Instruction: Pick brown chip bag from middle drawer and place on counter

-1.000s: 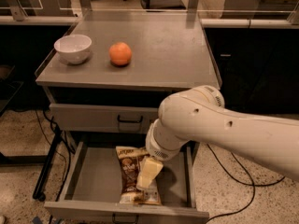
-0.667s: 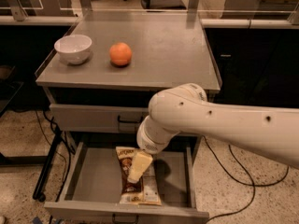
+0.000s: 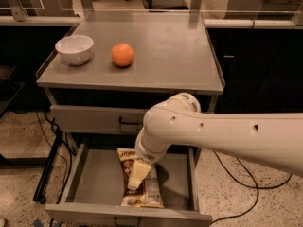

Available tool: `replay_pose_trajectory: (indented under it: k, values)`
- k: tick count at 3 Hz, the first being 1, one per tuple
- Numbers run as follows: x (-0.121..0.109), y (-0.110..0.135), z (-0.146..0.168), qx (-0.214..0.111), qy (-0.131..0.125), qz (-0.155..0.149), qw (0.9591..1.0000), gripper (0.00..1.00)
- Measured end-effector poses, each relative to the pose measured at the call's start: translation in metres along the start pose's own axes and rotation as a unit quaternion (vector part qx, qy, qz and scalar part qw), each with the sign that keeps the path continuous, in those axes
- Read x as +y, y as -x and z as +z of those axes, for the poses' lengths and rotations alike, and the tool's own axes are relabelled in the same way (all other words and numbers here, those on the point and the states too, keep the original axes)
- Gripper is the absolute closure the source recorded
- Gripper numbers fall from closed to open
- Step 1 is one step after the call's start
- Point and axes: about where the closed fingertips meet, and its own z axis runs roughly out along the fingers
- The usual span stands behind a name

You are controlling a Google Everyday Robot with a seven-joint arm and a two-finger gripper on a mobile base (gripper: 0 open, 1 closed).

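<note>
The brown chip bag (image 3: 144, 193) lies lengthwise on the floor of the middle drawer (image 3: 94, 183), which is pulled open at the bottom of the camera view. My gripper (image 3: 136, 175) hangs from the thick white arm directly over the bag's upper half and covers part of it. Whether it touches the bag cannot be made out. The counter (image 3: 165, 46) is the flat grey top of the cabinet above.
A white bowl (image 3: 74, 48) and an orange (image 3: 122, 54) stand on the counter's left side. The upper drawer front (image 3: 94, 118) is closed. Black cables run on the floor at both sides of the cabinet. Chairs and benches stand behind it.
The arm has swung to the left and the gripper has shifted left over the bag. The bag, bowl and orange have not moved.
</note>
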Motion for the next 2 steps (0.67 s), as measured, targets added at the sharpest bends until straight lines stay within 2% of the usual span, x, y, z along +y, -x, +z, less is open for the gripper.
replay_pose_trajectory:
  k: [1,2]
  values:
    - [-0.006,-0.013,0.032,0.019,-0.017,0.013,0.9996,0.0]
    - [-0.012,-0.03,0.056,0.037,-0.021,0.019,0.9989,0.0]
